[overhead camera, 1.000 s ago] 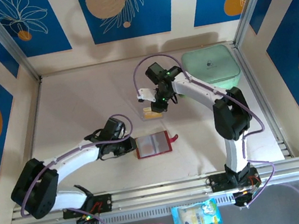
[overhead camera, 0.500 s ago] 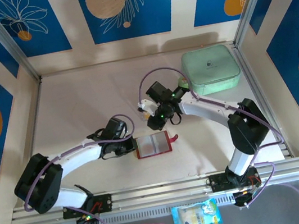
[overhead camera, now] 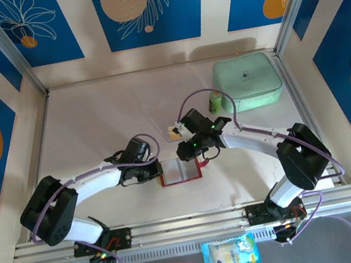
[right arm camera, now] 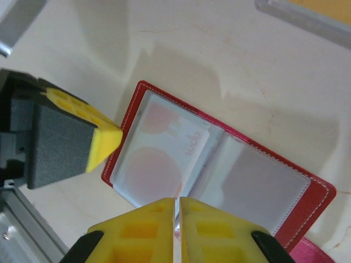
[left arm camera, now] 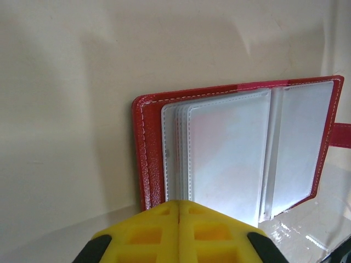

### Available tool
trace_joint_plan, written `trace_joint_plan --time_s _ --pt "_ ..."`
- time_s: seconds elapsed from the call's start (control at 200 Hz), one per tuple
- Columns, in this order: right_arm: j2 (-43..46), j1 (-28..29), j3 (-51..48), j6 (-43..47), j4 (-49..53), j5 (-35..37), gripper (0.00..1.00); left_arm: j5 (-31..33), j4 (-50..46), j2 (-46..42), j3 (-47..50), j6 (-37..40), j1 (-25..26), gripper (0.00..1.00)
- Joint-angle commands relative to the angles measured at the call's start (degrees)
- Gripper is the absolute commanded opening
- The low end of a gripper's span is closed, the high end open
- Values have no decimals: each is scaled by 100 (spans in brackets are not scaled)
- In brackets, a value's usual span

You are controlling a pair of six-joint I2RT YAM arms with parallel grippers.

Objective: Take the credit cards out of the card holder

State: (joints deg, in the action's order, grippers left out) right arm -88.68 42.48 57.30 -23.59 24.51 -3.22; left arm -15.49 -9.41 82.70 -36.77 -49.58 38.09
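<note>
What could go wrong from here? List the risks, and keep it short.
1. The red-and-white card sits deep inside a clear sleeve of the card holder. The right fingers, slightly open above the fold, may snag the sleeve rather than the card.
2. The left fingers are shut right at the holder's edge, so they may not pin it well. A pull on the card could drag the whole holder across the smooth table.
</note>
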Motion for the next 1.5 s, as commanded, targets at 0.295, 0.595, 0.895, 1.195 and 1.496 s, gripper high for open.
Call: trace_joint_plan --time_s 0.295,0.595,0.895,1.195,1.496 --pt "-96 -12 -310 -1341 -770 -530 12 -130 84 238 98 -16 -58 5" --pt "-287 -7 -125 -1666 -574 -694 12 -34 -10 152 109 -1 -60 5" --pt "-407 6 -87 -1728 -544 -746 12 -51 -35 184 83 2 -61 5" --pt "-483 6 -61 -1754 -500 -754 13 43 -16 -38 126 -32 -56 5" --pt "-527 5 -26 -1763 -474 -784 13 28 -77 130 118 -18 -56 5"
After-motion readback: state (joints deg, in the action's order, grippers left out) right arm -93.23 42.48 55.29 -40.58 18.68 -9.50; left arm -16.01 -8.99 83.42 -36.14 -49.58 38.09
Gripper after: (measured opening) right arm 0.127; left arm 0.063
